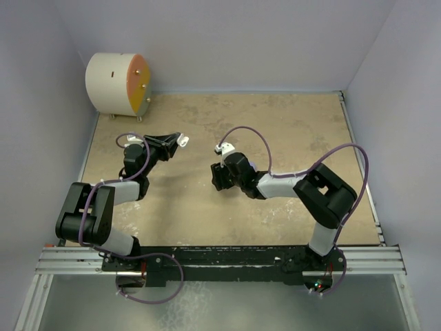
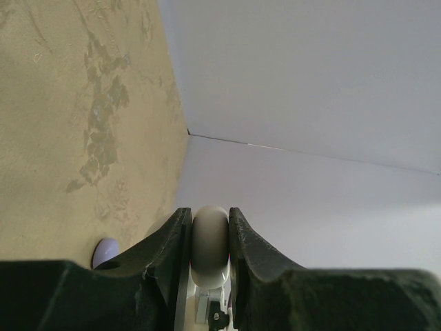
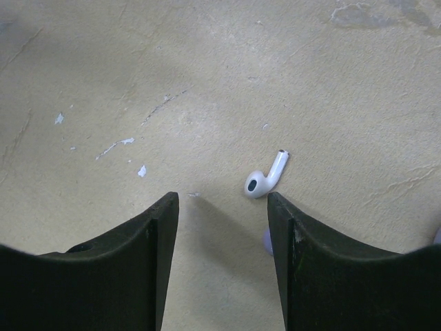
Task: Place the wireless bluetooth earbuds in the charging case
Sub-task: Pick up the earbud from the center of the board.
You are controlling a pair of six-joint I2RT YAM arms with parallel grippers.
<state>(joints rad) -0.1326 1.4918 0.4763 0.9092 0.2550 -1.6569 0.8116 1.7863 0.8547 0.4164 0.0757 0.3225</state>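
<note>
Left wrist view: the left jaws are seen clamped together on the charging case [image 2: 209, 241], a whitish rounded item presented edge-on and identified by shape only. Whether it is open or closed cannot be told. The jaws are held off the table [image 2: 62, 103] and aimed toward the enclosure wall [image 2: 310, 83]. A small lilac object [image 2: 105, 252] is noted on the table just beside one finger. It is partly hidden, so it cannot be classed as a bud or a case half.

Right wrist view: the right jaws are found apart with nothing between them, pointed down at the table. One white earbud [image 3: 265, 178] is observed lying on its side on the table, just beyond the tip of the finger at the right of the view. It is outside the gap and untouched. A lilac sliver [image 3: 266, 241] is partly hidden behind that same finger and is not identified.

Top external view: both arms are recorded near mid-table, well apart from the white drum [image 1: 117, 84] in the far left corner.

Assessment: the case is judged to be secured. No earbud is shown seated in it. The visible earbud is not yet picked up, and all insertion is outstanding. How many buds are involved cannot be confirmed. The task is rated as at an early stage.
</note>
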